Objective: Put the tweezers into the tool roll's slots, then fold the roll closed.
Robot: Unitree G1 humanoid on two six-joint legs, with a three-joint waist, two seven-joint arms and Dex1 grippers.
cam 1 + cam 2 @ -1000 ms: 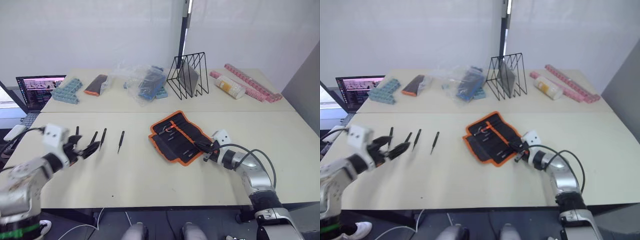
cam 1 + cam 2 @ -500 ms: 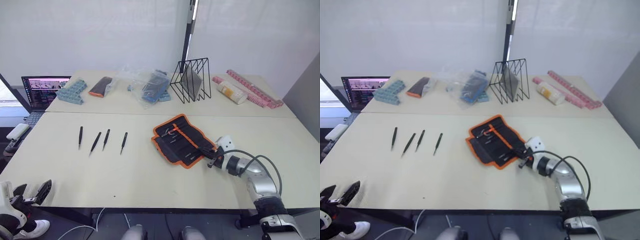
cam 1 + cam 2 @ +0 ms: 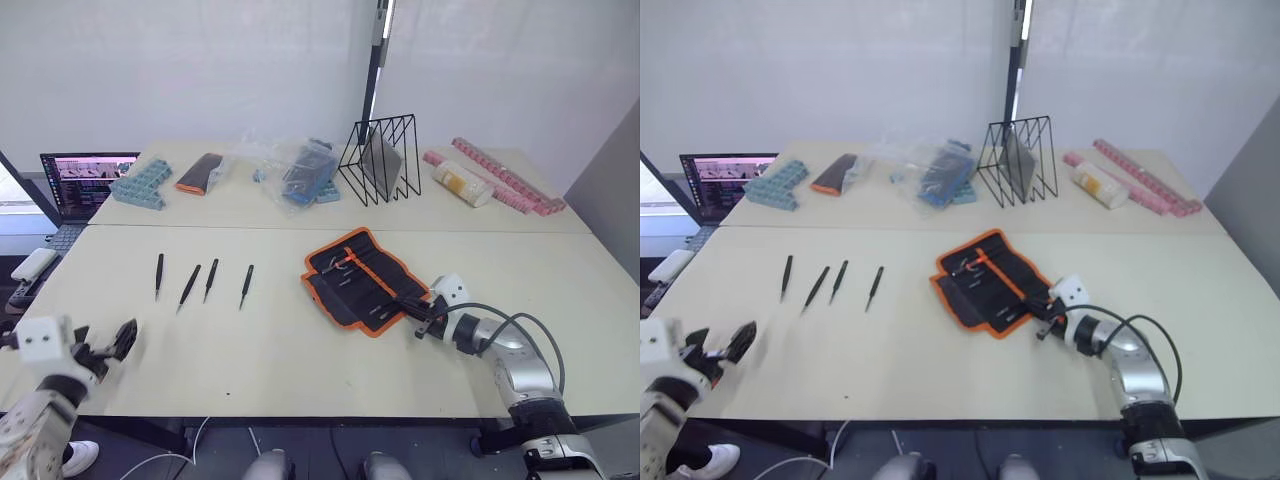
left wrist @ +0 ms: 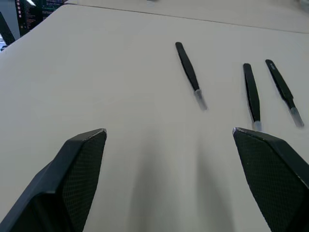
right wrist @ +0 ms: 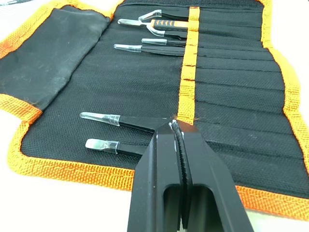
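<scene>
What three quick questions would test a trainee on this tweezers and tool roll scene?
1. True or false: the tool roll is folded closed.
2. How many tweezers lie loose on the table?
3. The left end effector is: A) open, B) shut on a tweezer, C) shut on the roll's edge.

Key: 1 false, it lies open flat. 2 four. 3 A.

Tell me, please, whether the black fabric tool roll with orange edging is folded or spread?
Spread: the tool roll lies flat, slots exposed.
</scene>
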